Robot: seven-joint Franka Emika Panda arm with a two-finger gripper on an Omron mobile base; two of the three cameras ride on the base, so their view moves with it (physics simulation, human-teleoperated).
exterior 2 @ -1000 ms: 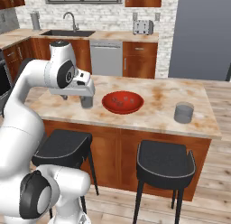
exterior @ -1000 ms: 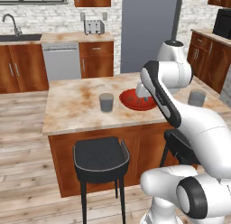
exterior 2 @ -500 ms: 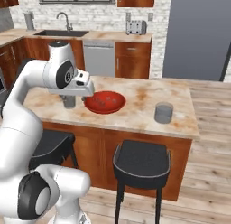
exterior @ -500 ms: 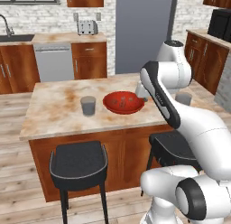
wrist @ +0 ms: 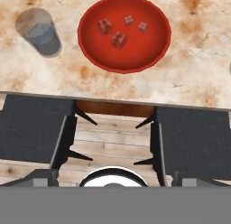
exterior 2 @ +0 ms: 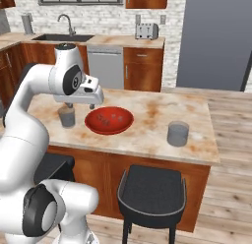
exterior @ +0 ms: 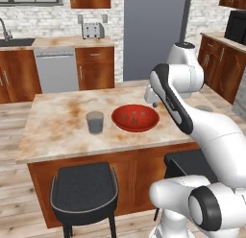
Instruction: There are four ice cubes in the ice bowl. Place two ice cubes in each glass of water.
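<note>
The red ice bowl (exterior: 135, 118) (exterior 2: 109, 120) (wrist: 124, 56) sits mid-island and holds several small ice cubes (wrist: 119, 39). One glass of water (exterior: 94, 122) (exterior 2: 66, 116) (wrist: 43, 35) stands to its left. The other glass (exterior 2: 177, 133) stands to the right, partly hidden behind my arm in the left base view (exterior: 204, 108). My gripper (exterior 2: 81, 104) (exterior: 151, 101) (wrist: 115, 179) hangs above the island's near side, between the bowl and the left glass as the right base view shows it. It is open, fingertips (wrist: 40, 177) wide apart, and nothing is held.
Two black stools (wrist: 31, 128) (wrist: 194, 137) (exterior 2: 150, 189) stand at the island's front edge (wrist: 113, 97), right below the hand. Along the back wall are a counter with a toaster (exterior: 92, 29), a sink and a tall grey fridge (exterior 2: 216, 36).
Both base views have shifted, so the base has driven and the island now sits nearer and more centred. The bowl, the glasses and the arm's pose look unchanged.
</note>
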